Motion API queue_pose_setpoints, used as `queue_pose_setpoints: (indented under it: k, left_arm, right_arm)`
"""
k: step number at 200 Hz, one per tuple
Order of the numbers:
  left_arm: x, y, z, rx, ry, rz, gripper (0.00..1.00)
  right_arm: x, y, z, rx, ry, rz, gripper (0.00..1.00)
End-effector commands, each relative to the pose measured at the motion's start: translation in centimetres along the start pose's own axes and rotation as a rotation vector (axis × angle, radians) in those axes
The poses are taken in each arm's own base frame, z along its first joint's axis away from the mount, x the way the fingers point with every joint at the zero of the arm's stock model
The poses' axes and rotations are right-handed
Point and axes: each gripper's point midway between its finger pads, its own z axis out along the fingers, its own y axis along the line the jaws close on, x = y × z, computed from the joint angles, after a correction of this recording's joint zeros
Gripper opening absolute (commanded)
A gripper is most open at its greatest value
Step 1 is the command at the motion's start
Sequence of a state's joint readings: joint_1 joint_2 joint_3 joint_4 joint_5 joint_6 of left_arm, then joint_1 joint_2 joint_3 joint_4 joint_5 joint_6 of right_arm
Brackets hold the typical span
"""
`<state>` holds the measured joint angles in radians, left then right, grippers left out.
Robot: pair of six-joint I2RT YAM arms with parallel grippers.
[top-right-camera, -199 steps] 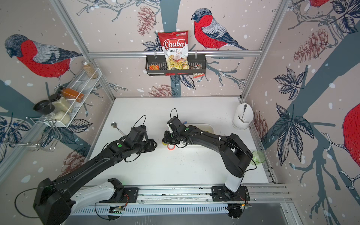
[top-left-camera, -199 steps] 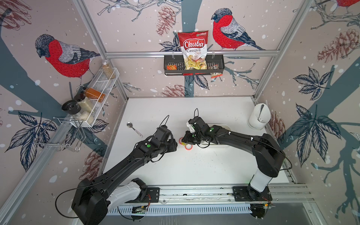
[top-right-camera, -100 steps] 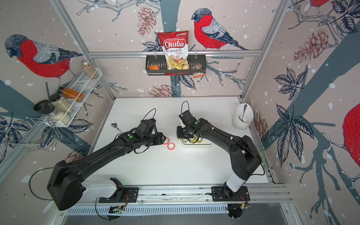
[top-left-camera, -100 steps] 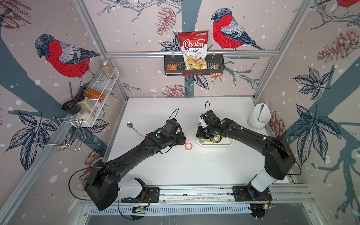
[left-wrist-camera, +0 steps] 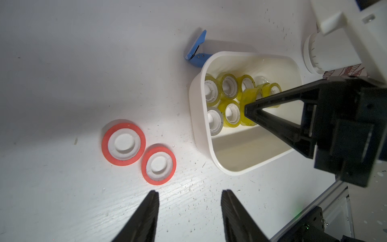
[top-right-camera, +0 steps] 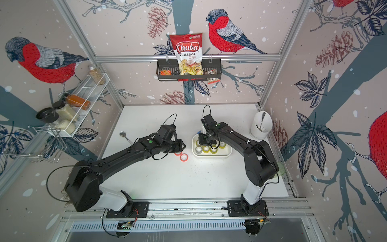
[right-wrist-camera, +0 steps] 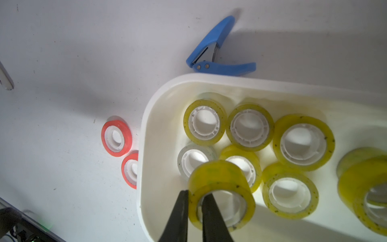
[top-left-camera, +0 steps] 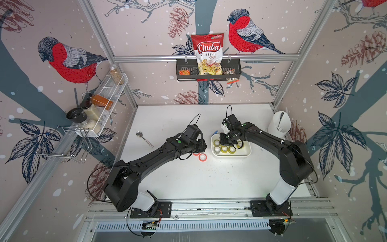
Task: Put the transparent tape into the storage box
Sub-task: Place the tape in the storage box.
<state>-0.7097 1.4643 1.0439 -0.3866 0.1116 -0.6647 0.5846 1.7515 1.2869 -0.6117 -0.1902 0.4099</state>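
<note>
The white bench (top-left-camera: 188,180) fills the lower middle of both top views, and two black arms reach in over it from the rail along the bottom edge. The left arm (top-left-camera: 150,159) stretches toward the centre of the frame, while the right arm (top-left-camera: 272,142) bends in from the right side. The storage box (top-left-camera: 248,154), a shallow white tray, sits just right of centre. A tall white cup (top-left-camera: 278,125) with a utensil in it stands near the bench's right edge, apart from the box. The left pincer (left-wrist-camera: 190,191) hangs over bare bench, its jaws partway apart with nothing between them. The right pincer (right-wrist-camera: 195,193) is over the box, clamped on the transparent tape (right-wrist-camera: 217,176). One finger is outside the roll's wall and the other inside its core. The roll sits tilted on edge above several yellowish rolls (right-wrist-camera: 250,127) lying flat toward the box's left end, and I cannot tell whether it touches them. Two red tape rolls (left-wrist-camera: 123,144) lie flat side by side on the bench between the left pincer and the box. A blue hand tool (right-wrist-camera: 211,54) lies just beside the box's upper left corner. A small metal spoon (top-left-camera: 143,137) lies left of centre, well apart from the rest.
</note>
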Motion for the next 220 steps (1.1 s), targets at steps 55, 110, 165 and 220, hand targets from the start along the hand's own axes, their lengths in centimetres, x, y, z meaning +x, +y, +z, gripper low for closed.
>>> queue_pose_setpoints:
  k: [55,110,165,220]
  left_arm:
    - [-0.5,-1.3,0.6,0.034,0.003,0.024,0.53]
    - [-0.5,-1.2,0.5,0.022,0.001,0.035,0.53]
    - [-0.4,-0.8,0.6,0.012,0.002,0.036,0.53]
    - [-0.3,-0.7,0.5,0.007,-0.001,0.035,0.53]
  right_arm:
    - [-2.4,1.3,2.4,-0.071,0.014,-0.013,0.17]
    - [-2.4,1.1,3.9,-0.066,0.037,0.009,0.18]
    - [-2.1,0.8,4.8,-0.057,0.047,0.022,0.20]
    - [-2.7,1.5,3.3,-0.071,0.017,0.028,0.32]
